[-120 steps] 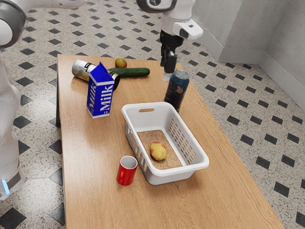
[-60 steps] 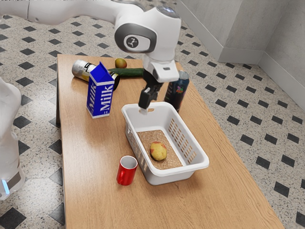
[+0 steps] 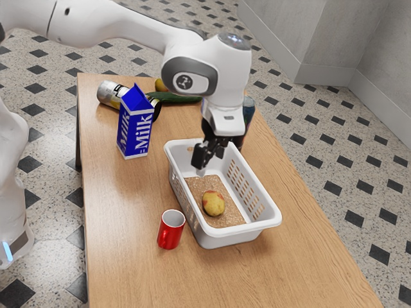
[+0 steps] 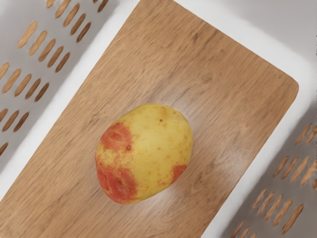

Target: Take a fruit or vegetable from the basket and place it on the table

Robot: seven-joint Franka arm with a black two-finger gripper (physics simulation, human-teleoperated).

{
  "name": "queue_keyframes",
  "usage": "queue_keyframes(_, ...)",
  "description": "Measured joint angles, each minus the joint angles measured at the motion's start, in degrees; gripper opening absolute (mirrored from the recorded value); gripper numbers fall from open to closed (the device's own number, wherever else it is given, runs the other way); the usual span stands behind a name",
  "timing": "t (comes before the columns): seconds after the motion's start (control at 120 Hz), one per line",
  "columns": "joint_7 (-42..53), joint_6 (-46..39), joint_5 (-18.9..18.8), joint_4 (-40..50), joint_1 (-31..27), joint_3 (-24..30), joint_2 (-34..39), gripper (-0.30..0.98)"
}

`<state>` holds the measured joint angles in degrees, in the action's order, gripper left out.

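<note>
Beyond a red mug (image 3: 170, 230) at the exterior view's left, a fruit (image 3: 213, 203) (mango or potato, hard to say) lies inside the white basket (image 3: 249, 226). Farther back, the gripper (image 3: 210, 164) hangs wide and empty; it should center over the fruit, descend straight between the walls, squeeze gently and lift past the rim. A milk carton (image 3: 135, 127) stands on the wood-grained table (image 3: 122, 244), with diamond-patterned flooring (image 3: 327, 138) and gray wall (image 3: 334, 38) behind.
</note>
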<state>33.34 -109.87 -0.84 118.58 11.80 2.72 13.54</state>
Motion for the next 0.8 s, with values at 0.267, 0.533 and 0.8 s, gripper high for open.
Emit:
queue_keyframes(0.267,-4.9,-0.3,0.2,0.3,0.0,1.0,-0.4,0.69)
queue_keyframes(0.533,-10.5,-0.9,0.1,0.3,0.0,1.7,-3.5,0.69)
queue_keyframes(0.8,-13.3,-1.9,-0.4,-2.9,-0.1,1.7,-7.1,0.69)
